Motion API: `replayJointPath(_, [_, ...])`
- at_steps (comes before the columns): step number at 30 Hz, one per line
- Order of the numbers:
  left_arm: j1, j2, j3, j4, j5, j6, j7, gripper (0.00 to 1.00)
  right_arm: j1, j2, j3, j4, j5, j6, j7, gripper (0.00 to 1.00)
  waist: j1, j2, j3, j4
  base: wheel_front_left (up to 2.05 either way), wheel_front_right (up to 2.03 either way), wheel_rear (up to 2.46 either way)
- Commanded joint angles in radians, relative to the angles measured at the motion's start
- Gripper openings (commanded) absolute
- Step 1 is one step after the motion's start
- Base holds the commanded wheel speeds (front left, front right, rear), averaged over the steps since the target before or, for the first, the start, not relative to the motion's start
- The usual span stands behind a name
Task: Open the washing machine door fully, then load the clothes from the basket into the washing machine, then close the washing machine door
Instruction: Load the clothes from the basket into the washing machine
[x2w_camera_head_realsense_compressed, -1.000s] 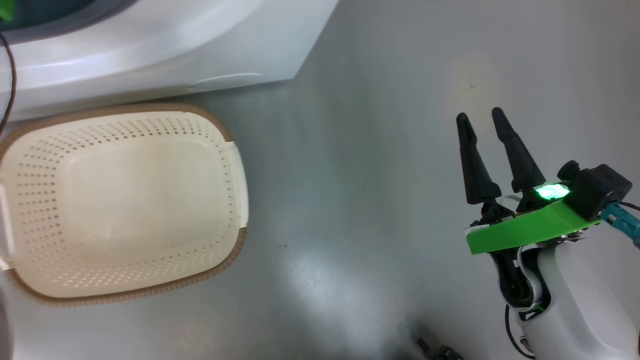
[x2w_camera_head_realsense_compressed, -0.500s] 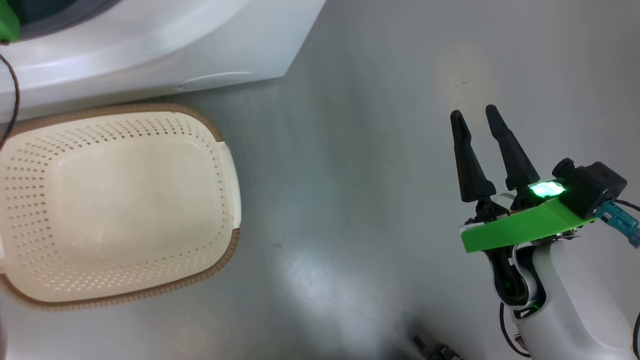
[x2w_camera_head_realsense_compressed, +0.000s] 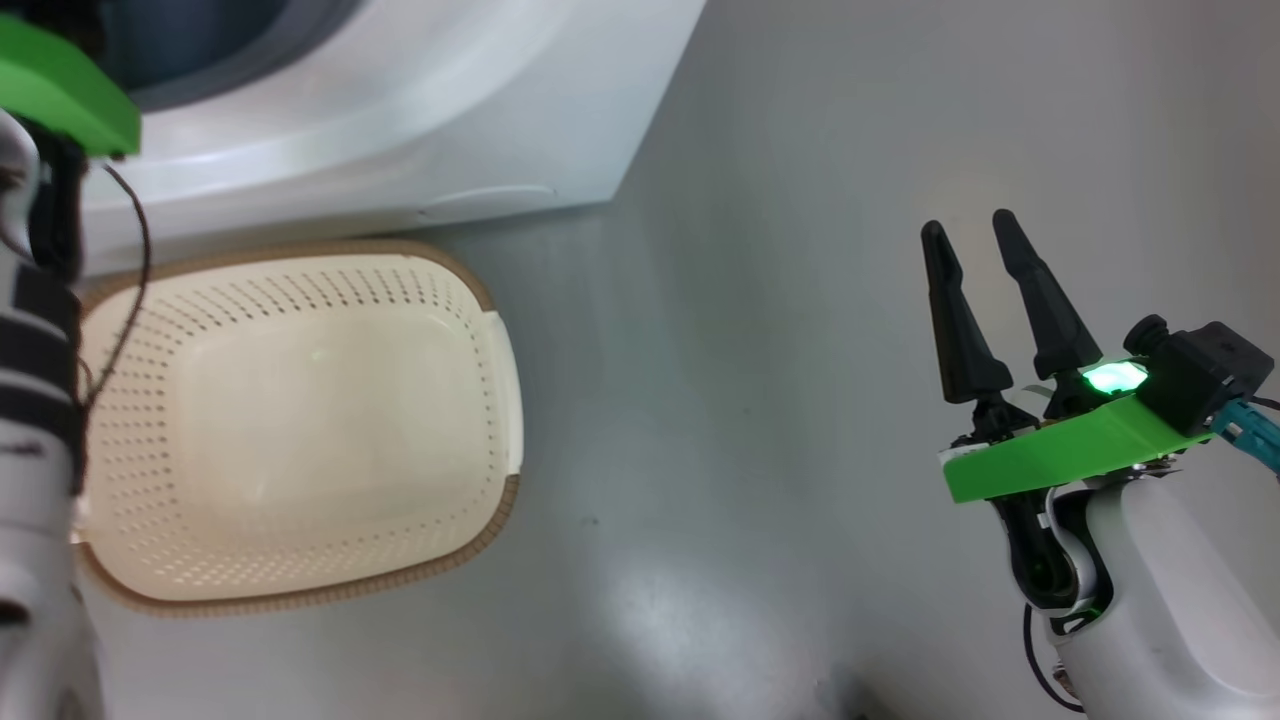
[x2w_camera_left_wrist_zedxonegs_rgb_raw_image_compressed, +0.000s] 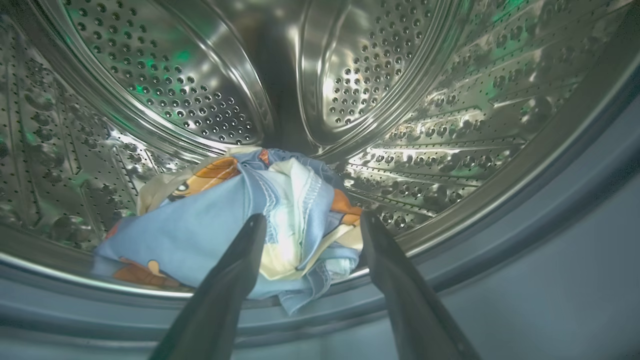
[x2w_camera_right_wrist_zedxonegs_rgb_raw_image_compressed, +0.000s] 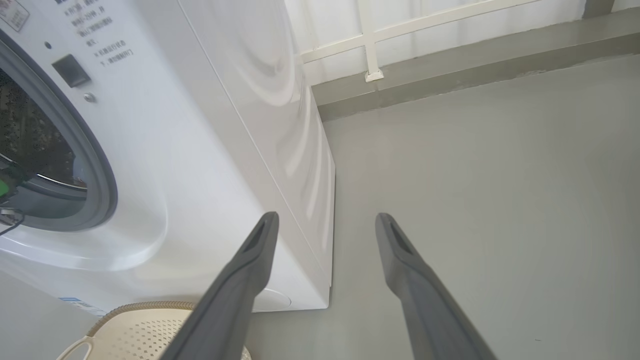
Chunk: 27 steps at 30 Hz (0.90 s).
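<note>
Head view: the machine stands at upper left, and the basket sits on the floor just in front of it, its smooth cream bottom bare. The left arm runs up the left edge past the basket's rim, its green bracket at the machine's opening. The right gripper hangs over the floor well to the right of the machine, fingers moderately spread, clasping nothing and touching nothing. Left wrist view: the left gripper points into the machine's steel drum, fingers spread wide and unclenched. The clothes, a bundle of light blue fabric with orange prints and a cream piece folded in, lie on the drum's bottom at the front lip, one edge draped toward the blue-grey gasket. The bundle lies between and beyond the fingertips; whether either tip touches the cloth cannot be told, but neither finger presses it. Right wrist view: the right gripper's fingers stand apart with nothing between them, aimed at the machine's lower front corner and the floor beside it. The machine's opening, ringed by the gasket, shows at left; the basket's rim and one handle show below the machine's front.
</note>
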Motion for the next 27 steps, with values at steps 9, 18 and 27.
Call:
replayJointPath(9, [0.311, 0.011, 0.080, -0.277, -0.022, -0.004, -0.006, 1.00, 0.059, -0.056, 0.012, -0.002, -0.012, 0.005, -0.008, 1.00, 0.0001, 0.0000, -0.148, 0.056, 0.00, 0.00, 0.00])
replayJointPath(18, [0.560, -0.037, 0.139, -0.450, 0.011, -0.005, -0.006, 1.00, 0.134, -0.103, 0.016, 0.016, -0.012, 0.005, -0.008, 1.00, 0.0001, 0.0000, -0.287, 0.109, 0.00, 0.00, 0.00])
replayJointPath(27, [0.774, -0.069, 0.165, -0.572, 0.029, -0.005, -0.006, 1.00, 0.216, -0.128, 0.018, 0.027, -0.005, 0.005, -0.008, 1.00, 0.0001, 0.0000, -0.417, 0.140, 0.00, 0.00, 0.00])
